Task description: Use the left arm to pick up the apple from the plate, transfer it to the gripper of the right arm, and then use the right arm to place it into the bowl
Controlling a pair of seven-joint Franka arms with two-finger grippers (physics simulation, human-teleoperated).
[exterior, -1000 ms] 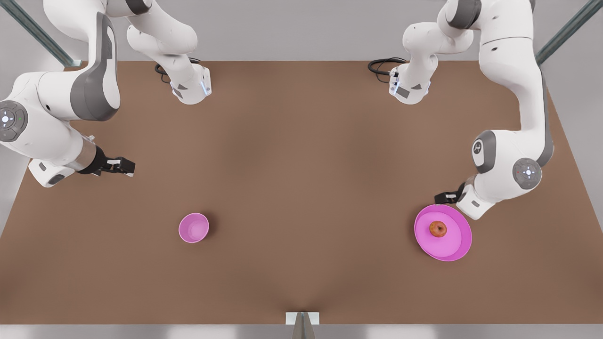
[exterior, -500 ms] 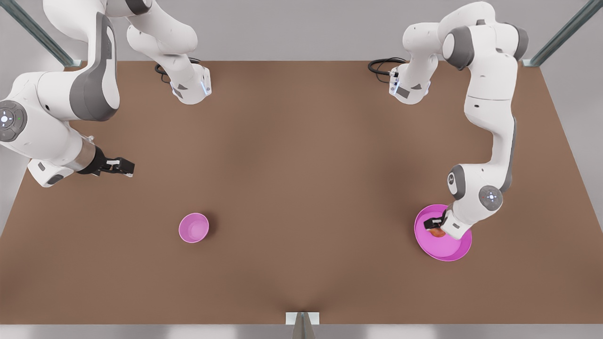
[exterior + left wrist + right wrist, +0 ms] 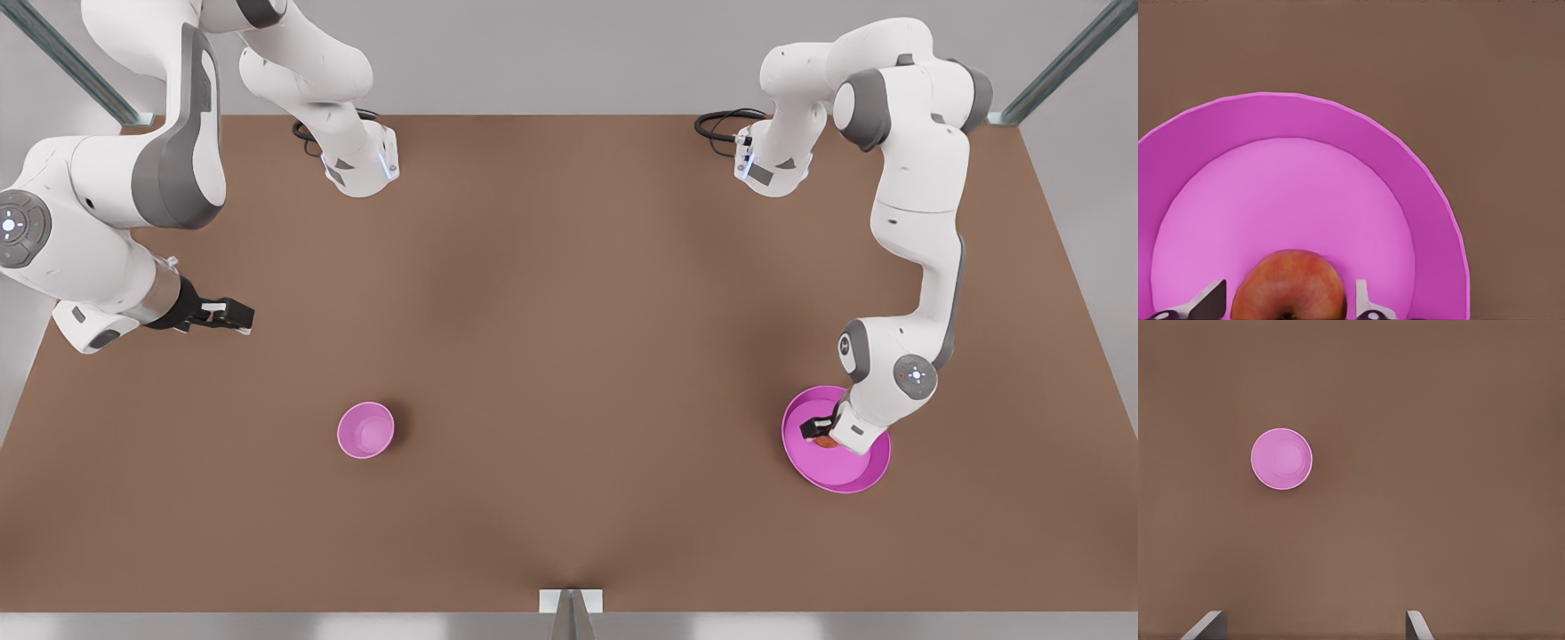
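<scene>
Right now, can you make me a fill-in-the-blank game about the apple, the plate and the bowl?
1. The apple sits on the pink ____.
2. The left pincer has one finger on each side of the ____, not yet squeezing it.
3. The bowl has ____ inside it.
4. The right pincer waits open near the front view's ____ edge, away from the bowl.

Missing words: plate; apple; nothing; left
</scene>
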